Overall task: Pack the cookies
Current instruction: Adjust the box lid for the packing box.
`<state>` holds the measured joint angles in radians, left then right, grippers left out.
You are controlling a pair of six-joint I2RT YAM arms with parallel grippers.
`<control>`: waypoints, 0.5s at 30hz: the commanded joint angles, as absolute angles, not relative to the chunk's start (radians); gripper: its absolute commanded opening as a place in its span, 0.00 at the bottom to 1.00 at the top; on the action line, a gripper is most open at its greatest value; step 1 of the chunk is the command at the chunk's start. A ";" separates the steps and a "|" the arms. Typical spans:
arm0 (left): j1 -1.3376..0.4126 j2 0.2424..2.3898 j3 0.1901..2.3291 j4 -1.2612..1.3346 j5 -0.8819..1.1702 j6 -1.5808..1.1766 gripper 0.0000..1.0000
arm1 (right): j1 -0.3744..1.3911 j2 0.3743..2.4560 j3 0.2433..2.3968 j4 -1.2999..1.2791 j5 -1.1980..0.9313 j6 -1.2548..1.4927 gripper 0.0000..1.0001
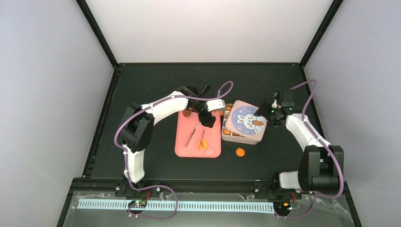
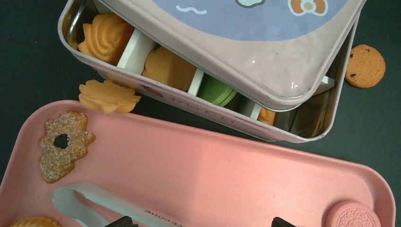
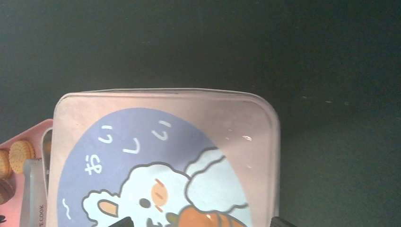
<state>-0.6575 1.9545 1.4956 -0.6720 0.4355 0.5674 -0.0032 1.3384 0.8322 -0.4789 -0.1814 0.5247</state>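
Currently, cookies [image 2: 105, 37] are seen in three places. Several are lodged in the divided compartments of the tin [image 2: 302, 125]: an orange swirl, a tan piece, a green disc. Others are laid on the pink tray [image 2: 213, 165]: a sugared flower shape at one end, a pink round at the other. A leaf-shaped one is propped on the tray's rim, beside the tin wall. A chocolate-chip round [image 2: 364, 65] is left on the dark table [image 1: 156, 85], apart from tin and tray.

The rabbit-printed lid [image 3: 165, 142] is set askew on the tin, one side left uncovered. Metal tongs [image 2: 90, 205] are laid on the tray.

Left gripper [image 2: 202, 222] is held over the tray, jaws spread wide, nothing between them. Right gripper [image 3: 202, 222] is poised over the lid, jaws likewise spread. Whether its tips touch the lid cannot be told, only their ends being in view.
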 commanded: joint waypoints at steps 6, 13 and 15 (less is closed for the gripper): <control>-0.649 1.919 1.478 -0.634 0.450 0.574 0.75 | 0.139 1.426 0.923 -0.462 -0.080 0.488 0.76; -0.650 1.925 1.472 -0.601 0.437 0.567 0.72 | 0.225 1.452 0.968 -0.483 -0.033 0.471 0.76; -0.649 1.929 1.476 -0.592 0.438 0.560 0.71 | 0.240 1.454 0.974 -0.485 -0.035 0.463 0.76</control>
